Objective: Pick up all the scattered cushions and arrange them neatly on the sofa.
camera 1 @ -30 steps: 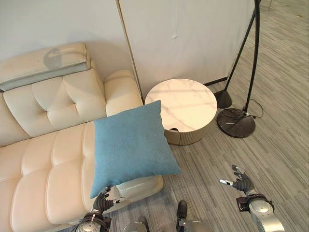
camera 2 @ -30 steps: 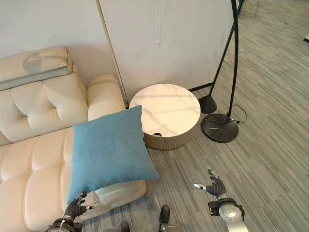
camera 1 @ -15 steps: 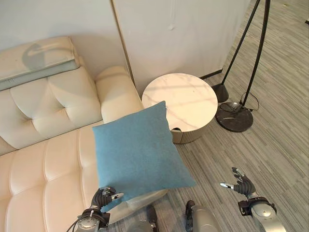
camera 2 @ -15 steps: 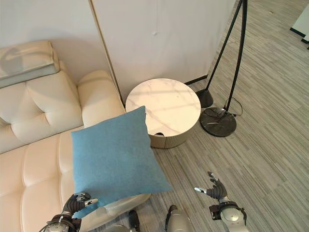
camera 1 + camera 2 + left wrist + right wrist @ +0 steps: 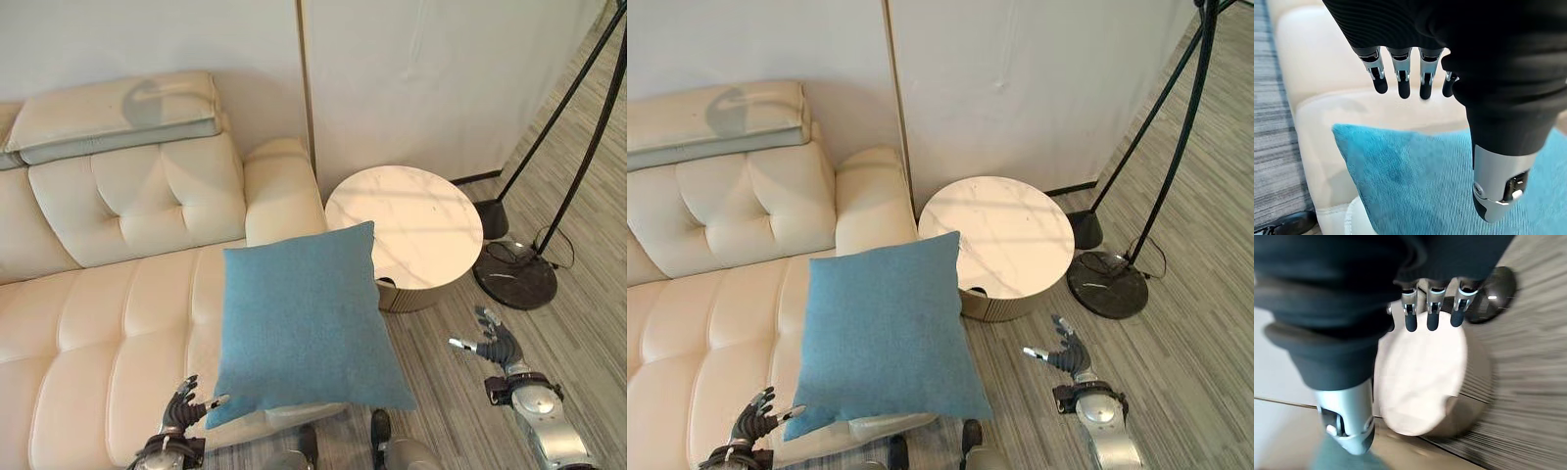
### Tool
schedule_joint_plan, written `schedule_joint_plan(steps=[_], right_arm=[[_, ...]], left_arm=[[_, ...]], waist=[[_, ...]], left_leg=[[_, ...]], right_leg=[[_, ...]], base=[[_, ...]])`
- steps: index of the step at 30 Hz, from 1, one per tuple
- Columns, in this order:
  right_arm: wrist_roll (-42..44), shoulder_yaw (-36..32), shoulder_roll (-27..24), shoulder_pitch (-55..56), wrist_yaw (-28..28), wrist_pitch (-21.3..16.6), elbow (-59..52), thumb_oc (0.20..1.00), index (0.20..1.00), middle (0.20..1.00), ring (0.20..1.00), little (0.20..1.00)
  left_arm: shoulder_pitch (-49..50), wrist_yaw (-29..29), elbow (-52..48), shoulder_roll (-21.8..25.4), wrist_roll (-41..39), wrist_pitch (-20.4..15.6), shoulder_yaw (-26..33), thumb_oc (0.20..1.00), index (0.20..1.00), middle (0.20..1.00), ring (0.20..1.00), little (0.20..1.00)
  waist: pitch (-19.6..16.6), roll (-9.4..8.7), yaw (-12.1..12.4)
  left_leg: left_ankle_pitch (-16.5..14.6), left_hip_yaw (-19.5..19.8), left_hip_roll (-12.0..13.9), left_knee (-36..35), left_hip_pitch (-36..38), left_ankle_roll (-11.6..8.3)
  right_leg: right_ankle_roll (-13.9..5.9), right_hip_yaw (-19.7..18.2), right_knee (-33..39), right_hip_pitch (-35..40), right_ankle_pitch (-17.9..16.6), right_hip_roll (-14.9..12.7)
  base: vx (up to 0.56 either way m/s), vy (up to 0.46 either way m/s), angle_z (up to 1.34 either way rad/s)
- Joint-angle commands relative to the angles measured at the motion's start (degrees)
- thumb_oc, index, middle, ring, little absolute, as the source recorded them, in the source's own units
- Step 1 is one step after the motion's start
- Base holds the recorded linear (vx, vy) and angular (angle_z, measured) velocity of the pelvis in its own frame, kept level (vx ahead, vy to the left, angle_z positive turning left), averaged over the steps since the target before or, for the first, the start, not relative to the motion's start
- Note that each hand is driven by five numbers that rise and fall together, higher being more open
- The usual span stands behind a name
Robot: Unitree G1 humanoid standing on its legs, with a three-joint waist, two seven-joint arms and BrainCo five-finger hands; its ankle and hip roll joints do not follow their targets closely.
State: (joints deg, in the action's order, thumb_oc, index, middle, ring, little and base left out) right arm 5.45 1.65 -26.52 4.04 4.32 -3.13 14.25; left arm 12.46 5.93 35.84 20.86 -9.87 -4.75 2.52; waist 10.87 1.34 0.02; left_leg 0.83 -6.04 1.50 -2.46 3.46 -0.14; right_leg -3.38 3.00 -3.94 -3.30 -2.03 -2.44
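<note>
A blue square cushion (image 5: pixel 304 323) lies tilted on the front right end of the cream sofa (image 5: pixel 118 313), its near edge hanging past the seat. My left hand (image 5: pixel 182 409) sits right beside the cushion's lower left corner, open with fingers spread. In the left wrist view its fingers (image 5: pixel 1403 83) are straight above the sofa seat and the thumb hangs over the blue cushion (image 5: pixel 1440 191) without gripping it. My right hand (image 5: pixel 498 345) hovers open over the striped floor, right of the cushion and in front of the round table.
A round marble-topped side table (image 5: pixel 416 230) stands against the sofa's right arm, close to the cushion's far corner. A floor lamp's dark round base (image 5: pixel 514 276) and slanted poles stand to its right. A flat cream headrest pad (image 5: pixel 118 122) lies on the sofa back.
The whole view has swung, so the sofa shows further right. My left hand's fingers, spread at the cushion's corner half a second ago, are still spread now. The right hand keeps its open pose.
</note>
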Motion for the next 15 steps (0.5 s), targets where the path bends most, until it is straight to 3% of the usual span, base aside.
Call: schedule_joint_plan(steps=[1,4,6,8,10,15], right_arm=[[5.9,3.2,-0.8,-3.2,-1.3,-2.5,-0.9,1.000,1.000,1.000,1.000,1.000],[9.2,6.5,0.1,-7.0,-1.6,-2.0,1.2,1.000,1.000,1.000,1.000,1.000],[12.7,13.0,2.1,-15.6,-1.1,-1.7,6.5,1.000,1.000,1.000,1.000,1.000],[13.2,14.7,2.8,-18.4,-0.7,-1.7,8.8,1.000,1.000,1.000,1.000,1.000],[15.0,19.8,5.9,-27.0,1.0,-1.8,16.1,1.000,1.000,1.000,1.000,1.000],[15.2,26.7,9.9,-38.5,2.9,-1.5,26.4,1.000,1.000,1.000,1.000,1.000]], left_arm=[[-4.4,2.4,-1.1,4.9,-3.4,-2.7,1.2,1.000,1.000,1.000,1.000,1.000],[-8.2,3.3,-0.4,6.2,-4.4,-3.1,-0.3,1.000,1.000,1.000,1.000,1.000],[-17.2,4.9,2.5,8.5,-5.3,-3.5,-4.6,1.000,1.000,1.000,1.000,1.000],[-20.4,5.4,3.9,9.0,-5.6,-3.8,-6.2,1.000,1.000,1.000,1.000,1.000],[-29.4,7.2,9.2,9.9,-6.7,-4.1,-11.0,1.000,1.000,1.000,1.000,1.000],[-42.1,8.3,19.7,10.4,-8.2,-3.7,-17.1,1.000,1.000,1.000,1.000,1.000]], waist=[[-1.5,-3.04,1.0],[-0.4,-3.09,1.2],[2.4,-3.29,1.5],[3.2,-3.35,1.5],[5.7,-3.44,1.5],[8.8,-3.82,1.0]], left_leg=[[-3.8,1.3,-2.2,2.6,-2.0,-0.89],[-3.3,1.3,-2.1,2.4,-3.1,-1.01],[-2.1,1.1,-1.8,2.5,-8.3,-1.22],[-1.6,1.0,-1.8,2.9,-10.6,-1.30],[-0.4,0.6,-1.7,4.4,-16.1,-1.59],[1.0,0.4,-1.6,5.3,-20.4,-2.03]], right_leg=[[-2.82,0.4,2.0,0.9,1.6,-1.3],[-2.82,0.6,2.3,0.0,1.2,-1.3],[-2.80,0.4,2.3,-4.9,-0.2,-1.4],[-2.84,0.2,1.9,-7.2,-0.8,-1.4],[-2.88,-0.5,0.8,-12.5,-2.3,-1.4],[-2.99,-1.3,0.1,-16.5,-3.6,-1.6]], base=[[-0.04,-0.009,0.10],[-0.10,0.001,0.09],[-0.29,0.010,-0.01],[-0.28,0.023,-0.05],[-0.27,0.043,0.00],[-0.10,0.033,-0.08]])
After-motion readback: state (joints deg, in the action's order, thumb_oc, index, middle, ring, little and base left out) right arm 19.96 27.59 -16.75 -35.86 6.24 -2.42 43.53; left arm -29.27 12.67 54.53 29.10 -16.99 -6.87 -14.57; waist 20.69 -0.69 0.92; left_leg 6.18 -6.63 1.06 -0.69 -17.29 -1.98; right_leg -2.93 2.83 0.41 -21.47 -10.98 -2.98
